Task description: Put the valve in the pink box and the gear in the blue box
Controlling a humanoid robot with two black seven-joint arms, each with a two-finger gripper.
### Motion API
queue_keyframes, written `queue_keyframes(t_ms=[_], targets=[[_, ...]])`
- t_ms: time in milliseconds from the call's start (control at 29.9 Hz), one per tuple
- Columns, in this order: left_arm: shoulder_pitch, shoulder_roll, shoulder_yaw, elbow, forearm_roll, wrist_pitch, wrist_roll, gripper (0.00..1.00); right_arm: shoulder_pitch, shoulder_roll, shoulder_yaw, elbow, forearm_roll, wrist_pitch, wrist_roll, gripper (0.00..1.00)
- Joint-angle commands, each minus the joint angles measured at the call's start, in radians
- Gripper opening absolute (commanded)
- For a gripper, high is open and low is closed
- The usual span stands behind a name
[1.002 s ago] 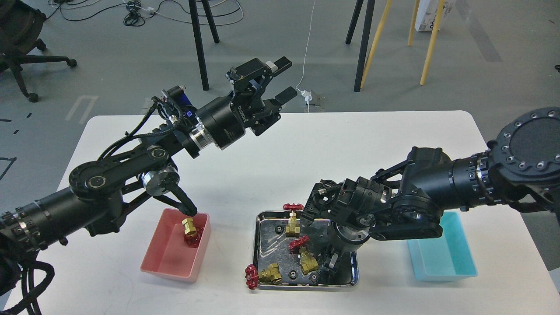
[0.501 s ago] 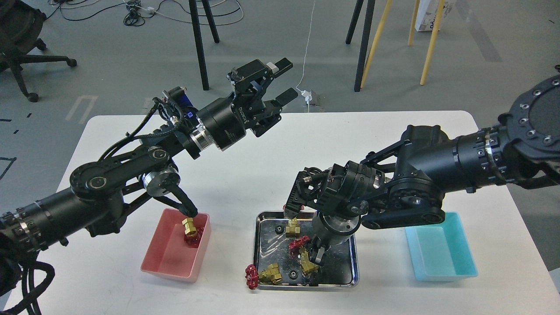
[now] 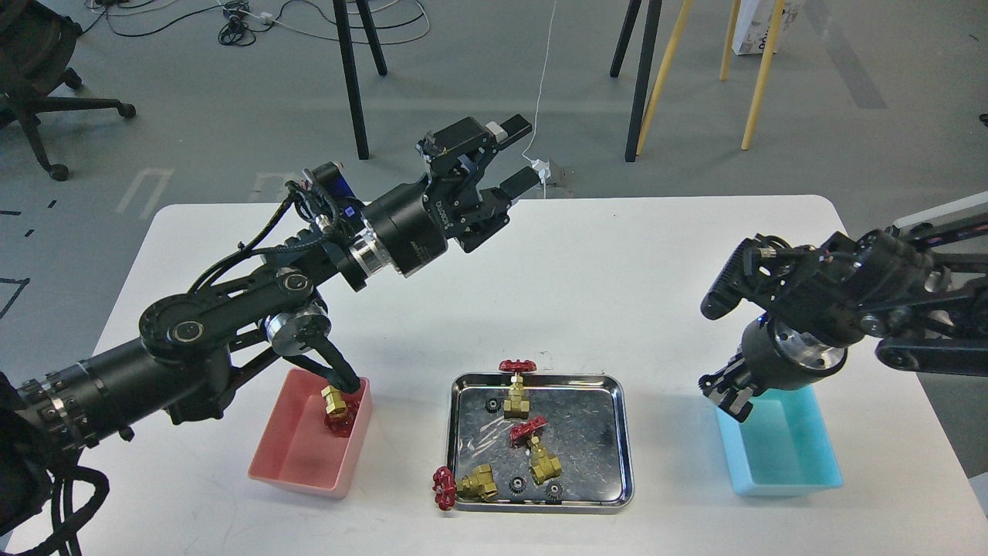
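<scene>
One valve (image 3: 337,405) lies in the pink box (image 3: 297,459), partly behind my left arm's elbow. Three more valves (image 3: 515,390) (image 3: 536,452) (image 3: 467,485) lie in the steel tray (image 3: 540,376); the front-left one's red wheel hangs over the rim. Three small black gears (image 3: 491,403) (image 3: 517,484) (image 3: 553,490) lie in the tray. My left gripper (image 3: 519,153) is open and empty, high over the table's far edge. My right gripper (image 3: 729,398) points down over the left end of the blue box (image 3: 787,463). Its fingers are dark and small, so I cannot tell whether they hold anything.
The white table (image 3: 617,270) carries the pink box at front left, the tray at front middle and the blue box at front right. My left arm stretches across the left half above the pink box. Stand legs, cables and a chair are on the floor beyond.
My right arm has lifted out of the tray and swung right to above the blue box's left end. The tray now shows fully. My left gripper has drifted slightly right, still open.
</scene>
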State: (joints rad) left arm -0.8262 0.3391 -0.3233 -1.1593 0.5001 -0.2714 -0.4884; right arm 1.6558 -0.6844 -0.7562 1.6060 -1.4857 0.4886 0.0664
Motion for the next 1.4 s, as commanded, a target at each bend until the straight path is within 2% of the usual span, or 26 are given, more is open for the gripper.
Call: queue_keyframes(t_ms=[0, 234, 267, 334, 367, 434, 468, 601, 768, 902, 969, 1036, 1102, 1236, 1370], targets=[[0.001, -0.002, -0.005, 0.0, 0.0, 0.0, 0.0, 0.72, -0.054, -0.081, 0.003, -0.001, -0.059, 0.0, 0.001, 0.01], [0.002, 0.0, -0.002, 0.0, -0.002, 0.001, 0.0, 0.72, -0.143, -0.101, 0.017, -0.047, -0.062, 0.0, -0.002, 0.03], [0.002, 0.001, -0.002, 0.0, 0.0, 0.001, 0.0, 0.72, -0.146, -0.099, 0.02, -0.057, -0.062, 0.0, -0.002, 0.06], [0.004, 0.0, -0.002, 0.0, 0.0, 0.001, 0.0, 0.73, -0.153, -0.095, 0.038, -0.069, -0.05, 0.0, -0.002, 0.26], [0.004, 0.0, -0.002, 0.0, 0.0, 0.001, 0.0, 0.73, -0.154, -0.093, 0.052, -0.069, -0.045, 0.0, -0.002, 0.42], [0.004, 0.0, -0.002, 0.0, 0.0, 0.001, 0.0, 0.73, -0.154, -0.095, 0.075, -0.069, -0.036, 0.0, -0.002, 0.87], [0.004, 0.001, -0.002, 0.0, -0.002, 0.001, 0.0, 0.73, -0.154, -0.095, 0.08, -0.069, -0.027, 0.0, -0.004, 1.0], [0.001, 0.001, 0.0, 0.0, -0.002, 0.0, 0.0, 0.73, -0.154, -0.099, 0.119, -0.092, 0.014, 0.0, -0.005, 1.0], [-0.02, 0.014, -0.005, 0.001, -0.006, -0.012, 0.0, 0.73, -0.168, -0.136, 0.26, -0.156, 0.181, 0.0, -0.025, 1.0], [-0.083, 0.064, -0.002, 0.009, -0.018, -0.02, 0.0, 0.73, -0.182, -0.176, 0.412, -0.225, 0.315, 0.0, -0.027, 1.0], [-0.103, 0.101, -0.003, 0.039, -0.029, -0.058, 0.0, 0.73, -0.208, -0.175, 0.524, -0.283, 0.459, 0.0, -0.014, 1.0], [-0.132, 0.133, -0.003, 0.087, -0.069, -0.138, 0.0, 0.73, -0.254, -0.156, 0.651, -0.349, 0.652, 0.0, -0.002, 1.0], [-0.162, 0.152, -0.003, 0.171, -0.132, -0.217, 0.0, 0.73, -0.318, -0.091, 0.789, -0.444, 0.848, 0.0, 0.01, 1.0], [-0.186, 0.146, -0.025, 0.383, -0.28, -0.217, 0.0, 0.75, -0.45, 0.112, 1.061, -0.722, 1.14, 0.0, 0.076, 1.0], [-0.185, 0.107, -0.052, 0.568, -0.429, -0.217, 0.0, 0.77, -0.544, 0.351, 1.3, -1.085, 1.332, 0.0, 0.078, 1.0]])
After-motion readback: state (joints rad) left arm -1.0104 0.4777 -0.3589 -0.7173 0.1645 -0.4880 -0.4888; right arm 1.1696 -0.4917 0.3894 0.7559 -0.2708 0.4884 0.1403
